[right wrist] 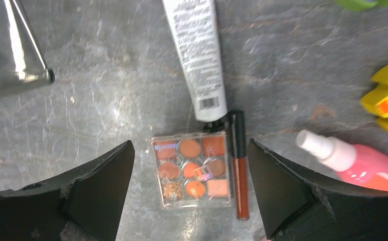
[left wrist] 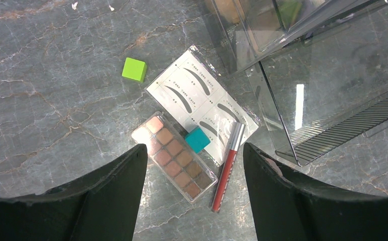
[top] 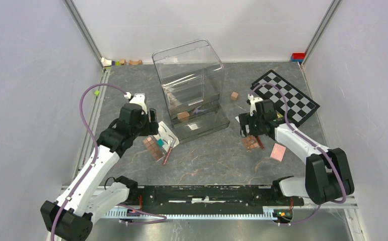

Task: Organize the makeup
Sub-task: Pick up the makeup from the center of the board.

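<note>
**Both grippers empty over the palette clusters**

Left gripper: jaws spread wide, nothing between them, hanging over the long eyeshadow palette. The palette lies flat on the table. The eyebrow card is just beyond it, and a teal cube sits where the two meet. The red lip gloss lies at an angle by one corner of the palette, close enough to touch or nearly so. The clear organizer is just beside the card.

Right gripper: jaws spread, empty, over the square palette. The brown lip gloss is tight against its right edge. The cap end of the white tube meets its top corner. The pink spray bottle is near but apart.

Handling, as a judgement:
- Palettes: light, rigid, slick clear plastic with a low profile. Pinch across the narrow width at mid-length, fingertips right down at the table. On both, an adjacent object (the teal cube at the long one, the gloss at the square one) blocks one finger slot, so either move it first or come in from the free edges.
- Glosses: round barrels that will likely roll. Grip across the barrel at the middle.
- Card: thin and floppy, so a flat pick looks unreliable. Go for a corner or the edge.
- White tube: soft body. Hold near the cap with light pressure.
</note>
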Controlling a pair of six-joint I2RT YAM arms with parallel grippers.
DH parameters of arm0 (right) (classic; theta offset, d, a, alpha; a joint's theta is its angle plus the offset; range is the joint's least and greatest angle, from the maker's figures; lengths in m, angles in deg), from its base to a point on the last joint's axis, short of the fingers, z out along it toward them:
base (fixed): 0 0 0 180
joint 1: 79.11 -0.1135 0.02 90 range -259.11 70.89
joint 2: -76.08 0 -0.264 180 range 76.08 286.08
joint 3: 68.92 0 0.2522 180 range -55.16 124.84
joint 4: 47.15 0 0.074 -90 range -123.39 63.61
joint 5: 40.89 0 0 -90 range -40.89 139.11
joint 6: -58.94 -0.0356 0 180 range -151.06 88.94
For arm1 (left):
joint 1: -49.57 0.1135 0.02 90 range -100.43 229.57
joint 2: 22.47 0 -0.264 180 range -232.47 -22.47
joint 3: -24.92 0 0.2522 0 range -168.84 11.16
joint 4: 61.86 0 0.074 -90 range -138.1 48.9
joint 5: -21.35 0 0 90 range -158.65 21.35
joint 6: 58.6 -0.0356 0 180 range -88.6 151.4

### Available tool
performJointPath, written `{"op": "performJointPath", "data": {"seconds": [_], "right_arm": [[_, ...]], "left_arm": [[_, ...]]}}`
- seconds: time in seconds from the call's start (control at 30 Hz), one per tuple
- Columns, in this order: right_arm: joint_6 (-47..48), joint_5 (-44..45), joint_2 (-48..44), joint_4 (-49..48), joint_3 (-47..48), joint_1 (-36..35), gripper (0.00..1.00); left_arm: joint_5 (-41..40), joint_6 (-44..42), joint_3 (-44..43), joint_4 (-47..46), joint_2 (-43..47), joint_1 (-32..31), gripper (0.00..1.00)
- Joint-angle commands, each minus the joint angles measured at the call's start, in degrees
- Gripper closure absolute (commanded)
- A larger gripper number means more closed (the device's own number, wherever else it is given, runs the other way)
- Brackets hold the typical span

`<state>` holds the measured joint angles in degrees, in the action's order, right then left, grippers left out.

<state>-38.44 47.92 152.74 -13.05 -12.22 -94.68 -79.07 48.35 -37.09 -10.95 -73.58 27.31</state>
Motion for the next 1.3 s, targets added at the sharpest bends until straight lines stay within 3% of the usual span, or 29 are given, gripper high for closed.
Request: {"op": "performJointPath", "data": {"seconds": [0.0, 0.13, 0.4, 0.93, 1.13, 1.27], "right_arm": [[-2.05, -6.25, -2.33, 0.47, -3.75, 0.26, 0.09], [-2.08, -8.51, -2.45, 0.04, -5.88, 0.28, 0.08], [-1.71, -4.06, -1.27, 0.76, -6.62, 0.33, 0.04], [-0.73, -0.01, -1.35, 2.67, -8.19, -1.43, 0.07], [-3.18, 7.63, 0.56, 3.05, -8.57, -5.89, 0.12], [-4.36, 10.53, 1.06, 2.89, -8.79, -7.44, 0.24]], "left_arm": [[-0.13, -2.27, -0.71, -1.81, -0.19, 0.13, 0.23], [-0.05, -2.27, -0.72, -1.81, -0.18, 0.17, 0.23], [-0.01, -2.27, -0.70, -1.82, -0.19, 0.16, 0.23], [0.18, -2.28, -0.71, -1.86, -0.46, 0.16, 0.23], [0.22, -2.27, -0.71, -1.81, -0.39, 0.14, 0.23], [0.20, -2.27, -0.71, -1.81, -0.25, 0.12, 0.23]]}}
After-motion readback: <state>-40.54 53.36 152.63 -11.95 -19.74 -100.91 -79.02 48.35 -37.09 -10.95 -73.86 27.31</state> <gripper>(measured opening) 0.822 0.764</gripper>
